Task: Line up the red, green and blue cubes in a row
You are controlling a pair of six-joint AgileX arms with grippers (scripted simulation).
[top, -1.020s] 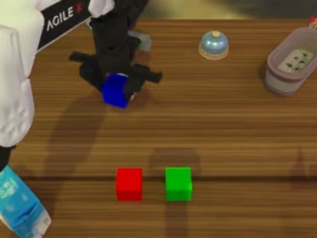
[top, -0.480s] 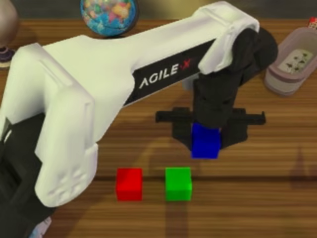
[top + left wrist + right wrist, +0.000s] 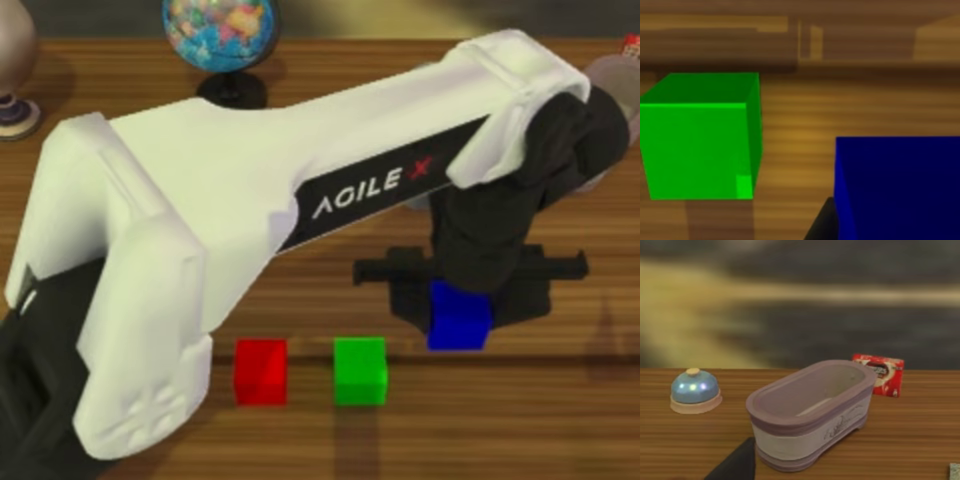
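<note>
The red cube (image 3: 261, 371) and the green cube (image 3: 360, 370) sit side by side near the table's front edge, with a small gap between them. My left gripper (image 3: 460, 308) is shut on the blue cube (image 3: 458, 320), holding it just right of the green cube and slightly behind the row. In the left wrist view the blue cube (image 3: 900, 190) fills the near corner, with a dark fingertip (image 3: 822, 226) against its side and the green cube (image 3: 700, 140) beside it. My right arm is out of the top view.
A globe (image 3: 218, 30) stands at the back left. The right wrist view shows a lilac tub (image 3: 810, 410), a service bell (image 3: 695, 390) and a red packet (image 3: 880, 372) at the back right. My left arm's white body spans the table's middle.
My left arm has carried the blue cube from the back left across to the right and forward. It now hangs just right of the green cube.
</note>
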